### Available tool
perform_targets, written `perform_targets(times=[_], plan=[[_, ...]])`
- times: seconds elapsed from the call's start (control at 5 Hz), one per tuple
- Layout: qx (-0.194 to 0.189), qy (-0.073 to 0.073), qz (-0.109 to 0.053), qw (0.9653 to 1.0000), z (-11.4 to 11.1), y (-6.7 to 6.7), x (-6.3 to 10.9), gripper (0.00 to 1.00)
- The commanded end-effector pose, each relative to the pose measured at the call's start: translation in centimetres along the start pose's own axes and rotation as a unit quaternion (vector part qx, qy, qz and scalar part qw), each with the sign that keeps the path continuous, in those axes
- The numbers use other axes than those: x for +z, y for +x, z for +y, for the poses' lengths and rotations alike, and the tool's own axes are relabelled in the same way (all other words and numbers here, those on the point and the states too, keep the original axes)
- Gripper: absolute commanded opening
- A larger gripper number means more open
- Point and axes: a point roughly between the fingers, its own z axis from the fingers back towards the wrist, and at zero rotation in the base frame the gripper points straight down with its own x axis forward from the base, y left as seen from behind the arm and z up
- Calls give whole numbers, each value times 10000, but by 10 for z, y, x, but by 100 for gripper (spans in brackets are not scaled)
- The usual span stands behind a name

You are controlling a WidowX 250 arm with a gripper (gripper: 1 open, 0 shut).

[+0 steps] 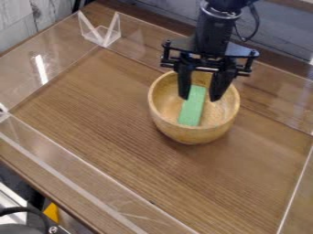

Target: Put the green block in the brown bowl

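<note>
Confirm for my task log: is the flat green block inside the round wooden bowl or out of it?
Inside. The flat green block leans in the light-brown round wooden bowl, its lower end within the rim, top between the tool's fingers.

The green block (192, 106) is a flat, elongated slab of plain matte mid-green. It lies inside the brown bowl (166, 121), tilted, its lower end down toward the bottom of the bowl and its upper end leaning toward the far rim. The brown bowl is round, light-brown wood with thick walls and a smooth rounded rim, standing upright on the wood-grain worktop (98, 119).
</note>
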Motion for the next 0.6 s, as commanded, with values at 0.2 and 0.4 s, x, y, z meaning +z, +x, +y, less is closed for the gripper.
perform_targets(times=[0.2,0.4], plan=[[109,-148,-196,9996,9,4,15,100],[137,-173,-248,9994,13,5,18,100]])
